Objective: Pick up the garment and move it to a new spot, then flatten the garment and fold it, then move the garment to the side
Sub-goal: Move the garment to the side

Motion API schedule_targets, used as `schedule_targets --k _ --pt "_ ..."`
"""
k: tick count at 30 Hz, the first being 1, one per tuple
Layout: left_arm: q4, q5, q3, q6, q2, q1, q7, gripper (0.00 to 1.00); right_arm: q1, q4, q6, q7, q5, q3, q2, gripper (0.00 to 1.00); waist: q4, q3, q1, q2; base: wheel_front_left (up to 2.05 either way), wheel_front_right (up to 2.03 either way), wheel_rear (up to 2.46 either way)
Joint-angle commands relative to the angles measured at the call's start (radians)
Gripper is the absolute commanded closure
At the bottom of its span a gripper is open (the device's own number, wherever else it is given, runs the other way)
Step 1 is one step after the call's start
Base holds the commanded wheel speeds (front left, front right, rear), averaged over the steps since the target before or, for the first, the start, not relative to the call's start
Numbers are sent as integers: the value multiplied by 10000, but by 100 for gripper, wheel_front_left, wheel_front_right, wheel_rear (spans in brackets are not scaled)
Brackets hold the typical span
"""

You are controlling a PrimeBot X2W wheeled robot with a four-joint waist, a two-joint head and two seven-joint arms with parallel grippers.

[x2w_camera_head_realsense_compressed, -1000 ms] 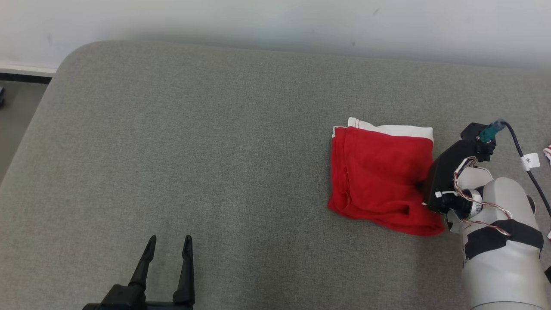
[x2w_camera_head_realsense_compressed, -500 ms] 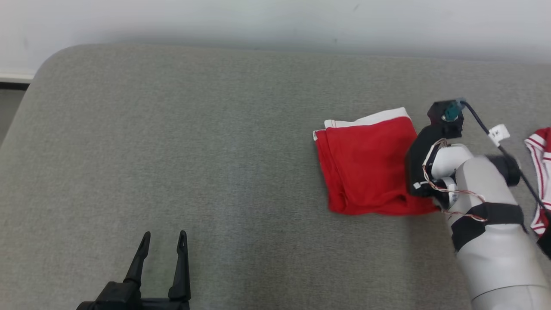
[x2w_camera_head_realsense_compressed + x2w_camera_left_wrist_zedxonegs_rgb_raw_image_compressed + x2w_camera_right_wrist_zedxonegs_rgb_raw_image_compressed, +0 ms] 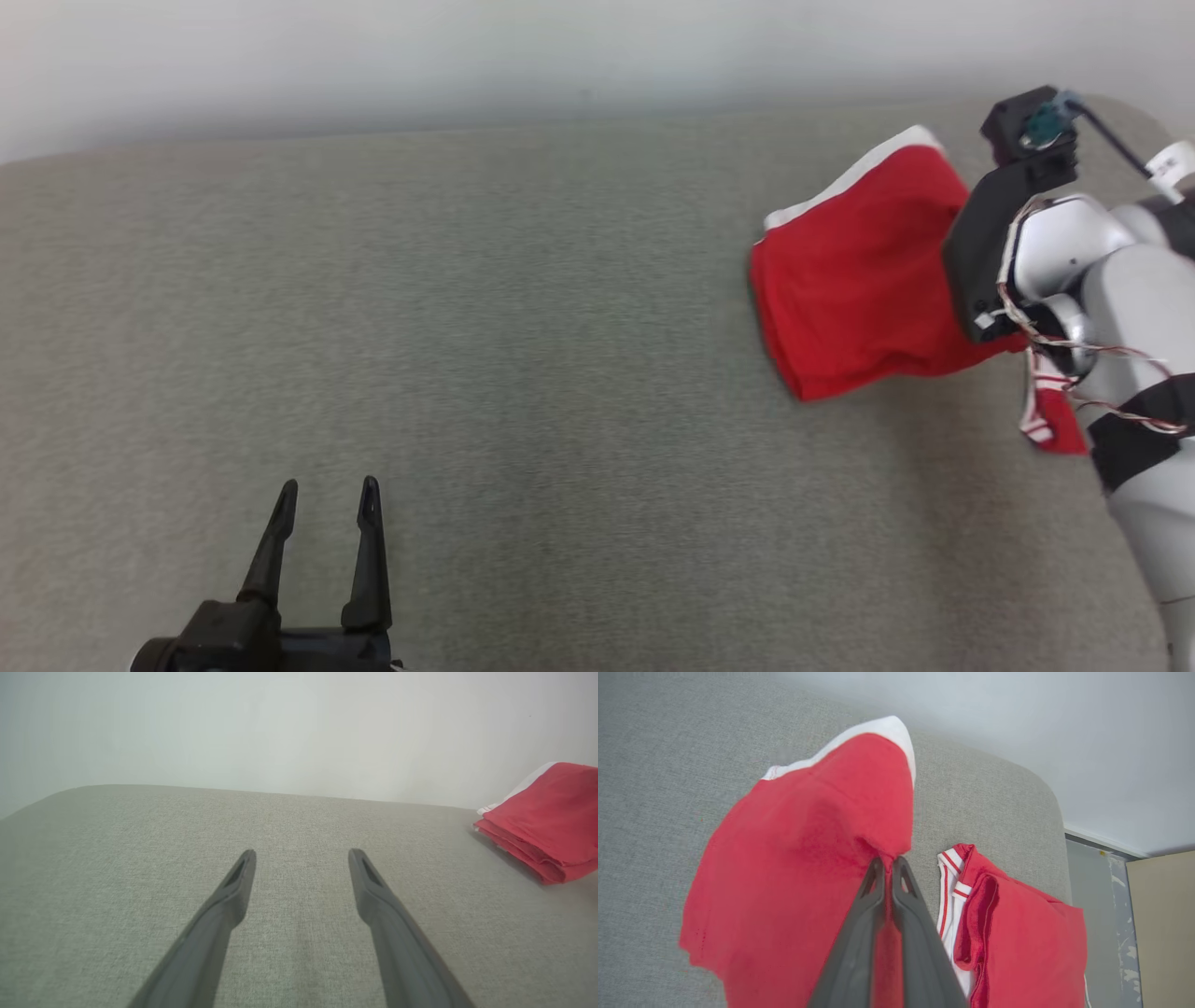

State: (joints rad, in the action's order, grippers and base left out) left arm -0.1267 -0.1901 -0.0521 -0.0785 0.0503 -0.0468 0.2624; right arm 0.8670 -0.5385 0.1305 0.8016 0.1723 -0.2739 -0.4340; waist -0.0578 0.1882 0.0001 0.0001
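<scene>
The garment [image 3: 859,271] is a folded red cloth with a white band along its far edge, at the right of the grey cushioned surface [image 3: 467,327]. In the right wrist view my right gripper [image 3: 888,863] is shut on the garment's [image 3: 798,858] right edge, and that side hangs lifted off the surface. In the head view the dark wrist housing [image 3: 990,233] hides the fingers. My left gripper [image 3: 327,490] rests low at the front left, open and holding nothing, with its fingers [image 3: 238,882] well apart. From there the garment [image 3: 551,816] lies far to the right.
A second red garment [image 3: 1017,933] with white striped trim lies just right of the held one, partly behind my right arm [image 3: 1050,420]. The surface's rounded right end drops to the floor [image 3: 1097,905]. A pale wall [image 3: 467,56] runs along the back.
My right gripper has shut on the garment's right edge and lifted it back and to the right. The head view has swung right. The left gripper stays open.
</scene>
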Motion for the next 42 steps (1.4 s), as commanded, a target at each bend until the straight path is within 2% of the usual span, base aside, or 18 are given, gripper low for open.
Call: schedule_targets --k 1,9,14,22,25,31,32,35,38,42 --pt "43 53 48 -3 4 -107 26 0 80 203 3 47 122 -100 -123 100 -748 246 -1 -1 0 0 0" --pt "15 362 79 -180 107 -437 26 0 -54 978 3 -90 494 -448 -1425 100 -1578 754 -1 -1 0 0 0" --pt "-6 458 43 -268 192 -649 26 0 -184 939 3 -307 643 -375 -2313 100 -1657 1031 -1 -1 0 0 0" --pt "-25 564 -81 -366 391 -673 26 0 -606 389 2 -881 -42 -198 -3403 100 -1451 1291 -1 -1 0 0 0" --pt "-24 554 -138 -393 416 -724 26 0 -759 112 3 -1088 -241 -18 -3455 100 -1322 1361 -1 -1 0 0 0" --pt "-33 568 -290 -442 435 -858 26 0 -1051 -537 2 -2438 -1467 1150 -3533 100 -957 1514 -1 -1 0 0 0" --pt "-45 573 -293 -436 435 -860 26 0 -1116 -578 2 -2623 -1732 1301 -3489 60 -934 1511 -1 -1 0 0 0" --pt "-91 599 -313 -408 410 -822 26 0 -1294 -645 2 -3232 -2422 1891 -3357 0 -862 1419 -1 -1 0 0 0" --pt "-98 608 -306 -360 358 -713 26 0 -1439 -571 2 -3796 -2773 2562 -3017 0 -833 1213 -1 -1 0 0 0" --pt "113 351 -226 -378 240 -503 26 0 -1836 -219 2 -4628 -2596 3338 -2286 0 -801 783 -1 -1 0 0 0"
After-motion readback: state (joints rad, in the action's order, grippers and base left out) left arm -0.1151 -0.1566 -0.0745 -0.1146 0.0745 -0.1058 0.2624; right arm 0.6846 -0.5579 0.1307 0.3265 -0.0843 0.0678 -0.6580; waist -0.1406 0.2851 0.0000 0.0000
